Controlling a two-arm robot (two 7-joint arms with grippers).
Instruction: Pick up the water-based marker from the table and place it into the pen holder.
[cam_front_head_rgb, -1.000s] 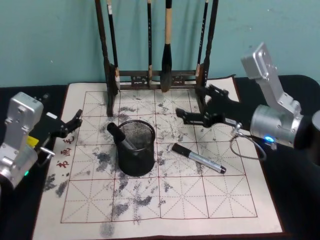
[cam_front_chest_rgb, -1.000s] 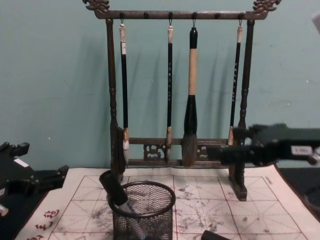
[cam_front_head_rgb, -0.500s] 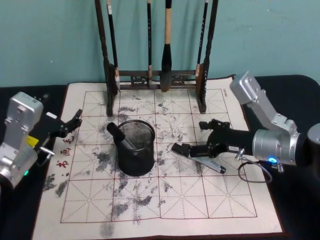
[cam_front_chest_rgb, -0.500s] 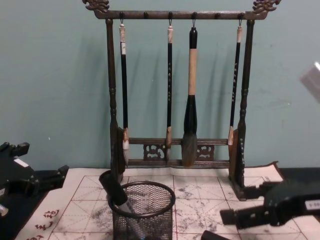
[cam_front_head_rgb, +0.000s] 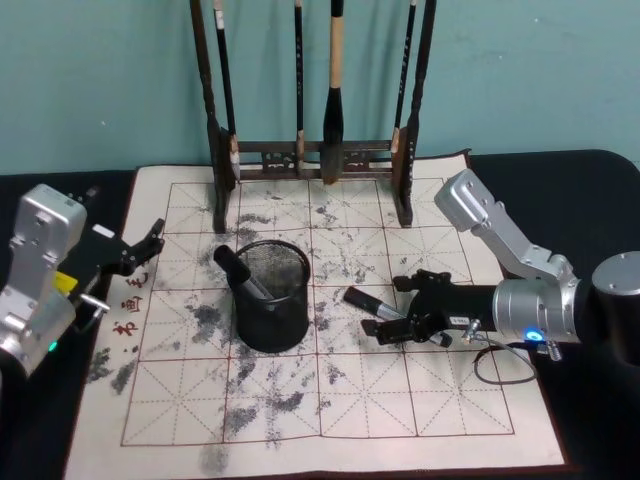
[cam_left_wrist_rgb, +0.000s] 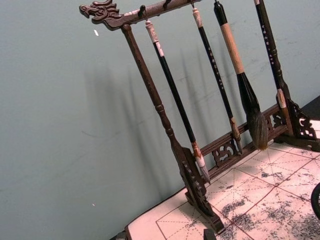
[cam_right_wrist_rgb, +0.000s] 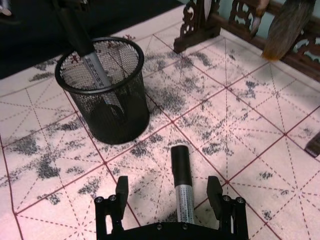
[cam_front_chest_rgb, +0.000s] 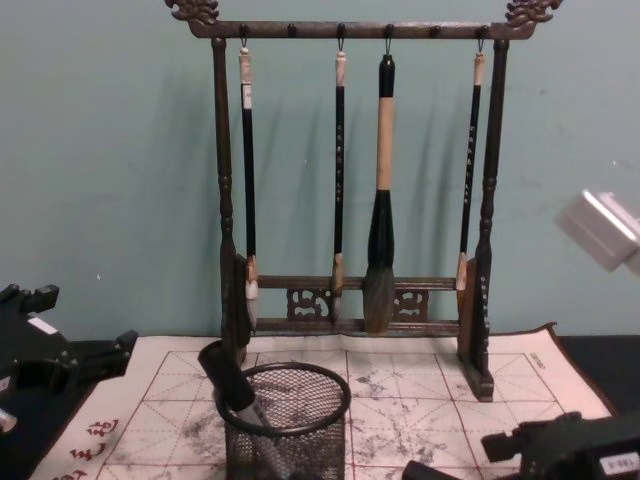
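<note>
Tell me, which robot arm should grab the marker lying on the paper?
The right. The right gripper is open with a finger on each side of the marker. The left gripper sits at the left edge of the mat, beyond the pen holder.

The right gripper (cam_right_wrist_rgb: 168, 186), fingers apart, astride the water-based marker (cam_right_wrist_rgb: 183, 192); pen holder (cam_right_wrist_rgb: 107, 100) beyond, 1 other marker (cam_right_wrist_rgb: 89, 52) inside.

Black-capped grey marker (cam_front_head_rgb: 362, 300) flat on the mat (cam_front_head_rgb: 450, 400) near the upright mesh pen holder (cam_front_head_rgb: 272, 322) (another marker (cam_front_head_rgb: 236, 270) inside)
</note>
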